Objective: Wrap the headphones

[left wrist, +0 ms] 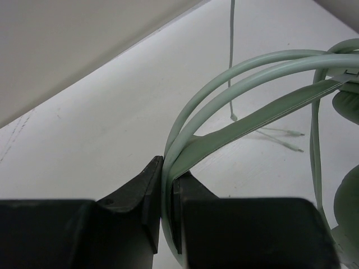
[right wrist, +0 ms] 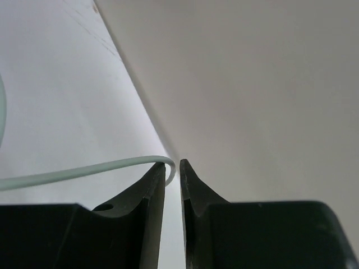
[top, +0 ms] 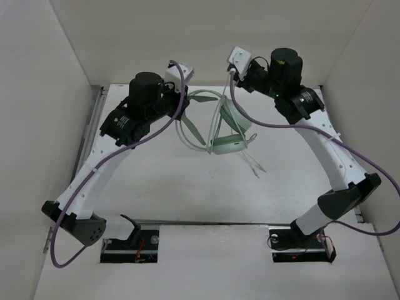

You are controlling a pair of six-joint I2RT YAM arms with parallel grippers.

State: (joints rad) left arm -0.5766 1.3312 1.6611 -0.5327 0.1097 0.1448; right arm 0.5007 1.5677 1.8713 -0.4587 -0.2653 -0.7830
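- The headphones [top: 220, 128] are just above the middle of the overhead view, between the two arms. Their earcups [top: 228, 145] are on the lower right side. The cups hang clear of the table [top: 187, 200].
- Your left pincer [left wrist: 167, 188] is at the bottom centre of its wrist view. It is clamped tight on the headband [left wrist: 247, 70], which arcs away to the upper right.
- Your right pincer [right wrist: 173, 168] is at the bottom centre of its own view, close to the back wall [right wrist: 269, 84].
- Its jaws stand a narrow gap apart. The cable [right wrist: 78, 172] comes in from the left edge and hooks over the left fingertip into that gap.
- The gap looks wider than the cable, so I judge the cable loose there rather than pinched.
- The step in hand seems to be laying a turn of cable round the headphones.
- Keep the left clamp firm, because it is your anchor.
- Before you draw the right pincer away, check that the turn lies snug, or it may spring off.
- Take your next hold further down the cable, toward the loose end [top: 253, 164] lower right of the earcups in the overhead view.
- Keep light tension on the cable, and steer it clear of the purple arm lead [top: 262, 125].
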